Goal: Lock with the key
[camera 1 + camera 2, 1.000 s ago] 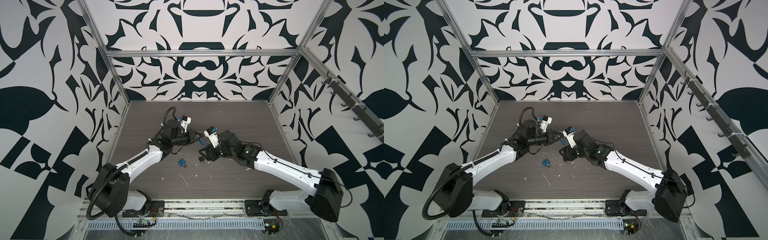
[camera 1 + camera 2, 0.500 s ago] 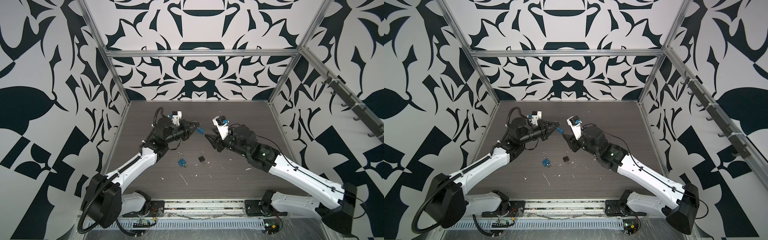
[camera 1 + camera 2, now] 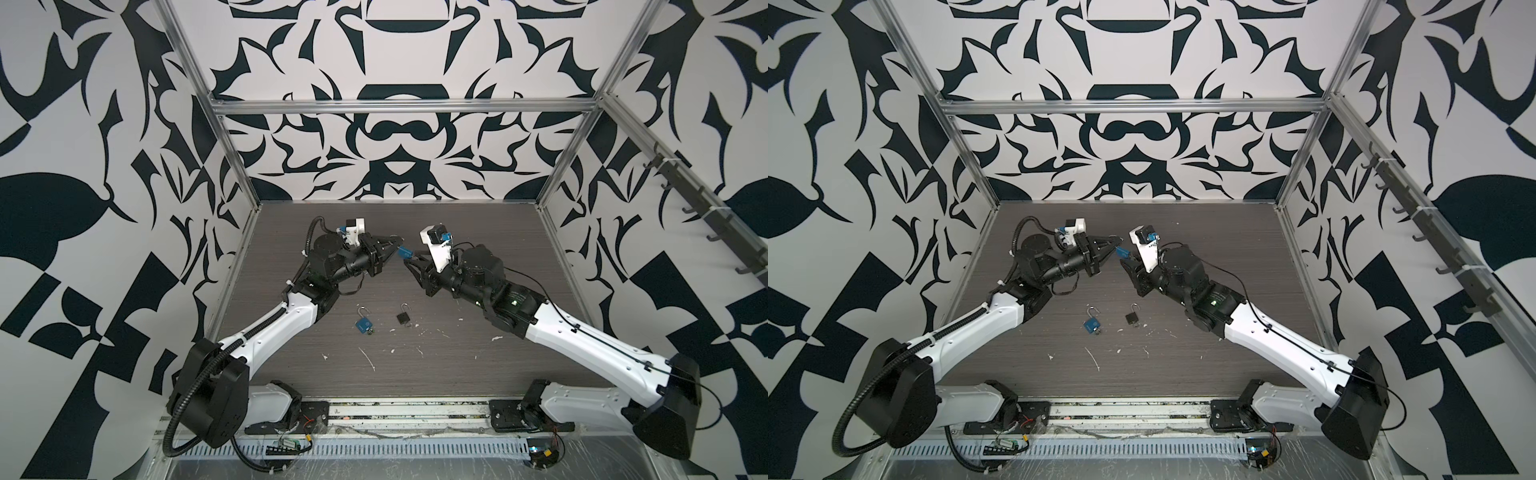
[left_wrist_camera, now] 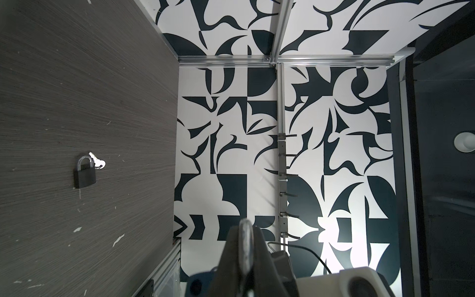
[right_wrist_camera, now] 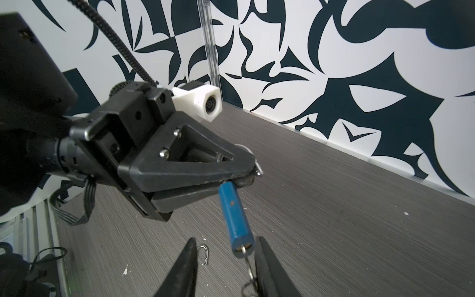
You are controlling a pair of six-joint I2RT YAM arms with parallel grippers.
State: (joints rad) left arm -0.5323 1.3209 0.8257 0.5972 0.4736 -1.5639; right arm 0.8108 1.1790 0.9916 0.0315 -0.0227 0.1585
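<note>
At the near edge, by the arm bases, the dark wood-grain counter [image 3: 478,365] carried scattered white scraps [image 3: 368,358]. A little farther in lay a loose blue padlock [image 3: 364,323] with its shackle swung open. Near it, not touching, lay a black padlock [image 3: 402,318]. Both locks showed in both top views. In the left wrist view the black padlock [image 4: 84,176] lay flat, with a bright metal piece [image 4: 99,164], possibly a key, just beside its shackle.

Beyond the two locks, raised above the counter, the pincers met almost tip to tip. The left pincer [image 3: 397,242] was clamped tight on the upper end of a held blue padlock [image 5: 234,216], which hung slanting down from it. In the left wrist view a curved bit of metal showed squeezed between its fingers [image 4: 262,257].

The right pincer [image 5: 226,241] stood open around the lower end of that lock. One finger [image 5: 268,264] was just beside the blue body and the other was well apart from it. The key [image 5: 243,250] sat in the bottom of the held blue padlock as a small silver stub. A wire ring [image 5: 250,272] dangled from it along the inside of the closer finger, and whether the two touched could not be told.

Farthest off stood the back wall [image 3: 395,137] with its black-and-white pattern.
</note>
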